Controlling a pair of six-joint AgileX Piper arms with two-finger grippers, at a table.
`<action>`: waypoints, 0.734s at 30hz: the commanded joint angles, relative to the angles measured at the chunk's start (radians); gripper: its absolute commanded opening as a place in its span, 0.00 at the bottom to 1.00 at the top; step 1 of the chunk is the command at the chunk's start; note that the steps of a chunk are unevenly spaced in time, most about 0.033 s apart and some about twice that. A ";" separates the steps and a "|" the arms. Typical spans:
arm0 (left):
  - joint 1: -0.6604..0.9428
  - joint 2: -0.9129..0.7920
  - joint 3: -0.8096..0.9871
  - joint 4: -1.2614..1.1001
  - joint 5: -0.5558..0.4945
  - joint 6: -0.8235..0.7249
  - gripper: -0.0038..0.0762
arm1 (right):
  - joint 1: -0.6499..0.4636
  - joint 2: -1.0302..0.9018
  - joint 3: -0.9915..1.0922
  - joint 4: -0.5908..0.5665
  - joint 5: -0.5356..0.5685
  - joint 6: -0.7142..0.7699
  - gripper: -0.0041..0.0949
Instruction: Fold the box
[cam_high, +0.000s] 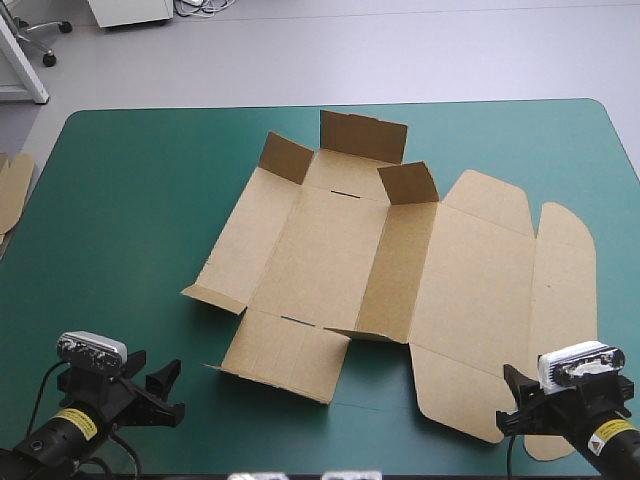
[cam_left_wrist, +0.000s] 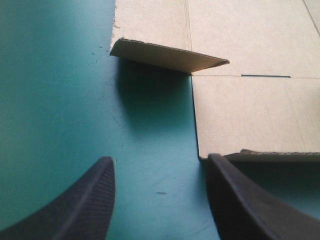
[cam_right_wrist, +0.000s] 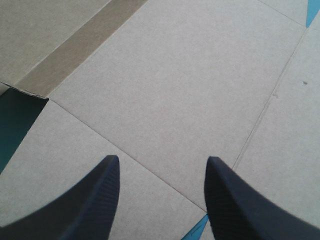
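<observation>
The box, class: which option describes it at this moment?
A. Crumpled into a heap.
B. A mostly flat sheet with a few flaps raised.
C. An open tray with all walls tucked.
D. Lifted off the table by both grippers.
B: the box lies spread on the teal-green cover, only a few flaps standing up, and the left gripper and right gripper are open, gripping nothing.

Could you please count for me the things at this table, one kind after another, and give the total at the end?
Brown box, lying flat with some flaps raised: 1
Pieces of spare board at the left edge of the table: 1
Grippers, both open: 2, the left gripper and the right gripper
Total: 4
</observation>
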 joint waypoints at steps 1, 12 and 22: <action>-0.004 0.014 -0.022 -0.008 -0.067 -0.006 0.55 | -0.002 0.019 -0.031 -0.007 -0.065 -0.004 0.53; -0.004 0.079 -0.032 -0.008 -0.056 -0.006 0.55 | -0.002 0.020 -0.031 -0.007 -0.065 -0.004 0.53; -0.004 0.239 -0.259 0.068 -0.050 -0.008 0.54 | -0.002 0.072 -0.102 -0.030 -0.094 0.020 0.53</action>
